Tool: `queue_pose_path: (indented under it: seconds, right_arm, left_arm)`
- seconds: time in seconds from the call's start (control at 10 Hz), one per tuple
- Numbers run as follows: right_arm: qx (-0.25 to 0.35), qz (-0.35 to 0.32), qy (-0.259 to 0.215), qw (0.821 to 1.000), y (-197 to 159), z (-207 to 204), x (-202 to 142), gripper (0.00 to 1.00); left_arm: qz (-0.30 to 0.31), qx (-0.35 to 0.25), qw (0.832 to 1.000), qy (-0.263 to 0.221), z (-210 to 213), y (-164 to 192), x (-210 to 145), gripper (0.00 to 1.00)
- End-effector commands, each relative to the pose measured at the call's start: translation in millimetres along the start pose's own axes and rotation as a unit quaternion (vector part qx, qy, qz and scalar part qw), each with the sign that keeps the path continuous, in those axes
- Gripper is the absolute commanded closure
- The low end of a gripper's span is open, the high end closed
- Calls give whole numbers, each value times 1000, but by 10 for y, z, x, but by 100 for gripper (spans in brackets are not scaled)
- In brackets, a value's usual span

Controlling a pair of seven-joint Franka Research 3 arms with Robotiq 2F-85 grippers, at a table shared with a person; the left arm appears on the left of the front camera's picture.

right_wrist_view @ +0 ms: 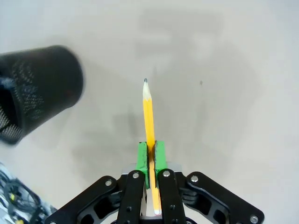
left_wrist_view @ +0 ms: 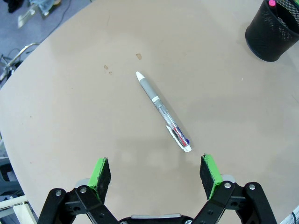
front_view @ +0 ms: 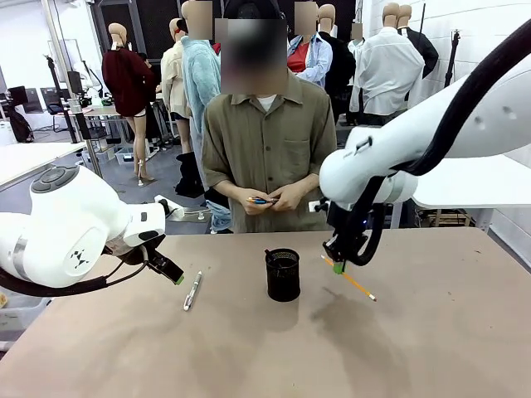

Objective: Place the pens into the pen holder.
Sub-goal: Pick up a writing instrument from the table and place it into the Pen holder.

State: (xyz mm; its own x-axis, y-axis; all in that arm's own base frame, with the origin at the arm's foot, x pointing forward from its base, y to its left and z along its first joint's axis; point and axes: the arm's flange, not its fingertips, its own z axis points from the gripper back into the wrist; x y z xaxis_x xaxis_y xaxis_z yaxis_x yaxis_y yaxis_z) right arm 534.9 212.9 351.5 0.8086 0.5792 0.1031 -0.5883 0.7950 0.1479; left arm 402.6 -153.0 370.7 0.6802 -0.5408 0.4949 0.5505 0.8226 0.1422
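Observation:
The black mesh pen holder (front_view: pixel 283 274) stands mid-table; it also appears as the pen holder (left_wrist_view: pixel 273 29) and the pen holder (right_wrist_view: pixel 35 91). A silver-white click pen (front_view: pixel 192 290) lies left of it; the same click pen (left_wrist_view: pixel 163 111) lies just ahead of my open left gripper (left_wrist_view: pixel 156 173), whose body (front_view: pixel 168 270) hovers near it. My right gripper (right_wrist_view: pixel 150 156) is shut on a yellow pencil (right_wrist_view: pixel 148 119), held off the table to the right of the holder, tip pointing up and left; the pencil (front_view: pixel 355 283) hangs there. The person's hands hold a blue pen (front_view: pixel 260 200).
The person stands at the far edge of the brown table (front_view: pixel 431 348). Something pink (left_wrist_view: pixel 272 3) pokes from the holder's rim. Bare tabletop lies in front of and to the right of the holder.

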Motion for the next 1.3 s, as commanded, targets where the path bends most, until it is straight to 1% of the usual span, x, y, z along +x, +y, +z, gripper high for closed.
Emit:
queue_pose_path:
  seconds: [0.0,0.1,0.2,0.3,0.4,0.5,0.6,0.7,0.8,0.9,1.0,1.1,1.2]
  right_arm:
    - [57,76,-58,994,-61,213,-371,100]
    - [68,106,-90,988,-66,293,-441,100]
    - [110,175,-135,969,-71,355,-474,100]
    - [138,223,-154,953,-68,378,-491,100]
    - [148,258,-179,938,-51,393,-508,100]
    - [157,273,-201,928,-57,430,-542,100]
    - [173,300,-225,911,-58,469,-575,100]
    - [198,327,-254,888,-67,502,-600,100]
    - [218,342,-268,874,-87,513,-611,100]
    - [218,339,-264,876,-135,508,-640,100]
    - [223,326,-274,877,-288,556,-789,100]
    - [226,319,-293,873,-503,651,-1036,100]
    - [239,309,-320,863,-768,730,-1317,100]
  left_arm:
    - [2,0,1000,-1,6,18,-8,0]
    - [2,0,1000,-1,6,18,-8,0]
    - [2,0,1000,-1,6,18,-8,0]
    - [2,0,1000,-1,6,18,-8,0]
    - [2,0,1000,-1,6,18,-8,0]
    - [2,0,1000,-1,6,18,-8,0]
    - [2,0,1000,-1,6,18,-8,0]
    - [2,0,1000,-1,6,18,-8,0]
    - [2,0,1000,-1,6,18,-8,0]
    - [2,0,1000,-1,6,18,-8,0]
    - [2,0,1000,-1,6,18,-8,0]
    - [2,0,1000,-1,6,18,-8,0]
    - [2,0,1000,-1,6,18,-8,0]
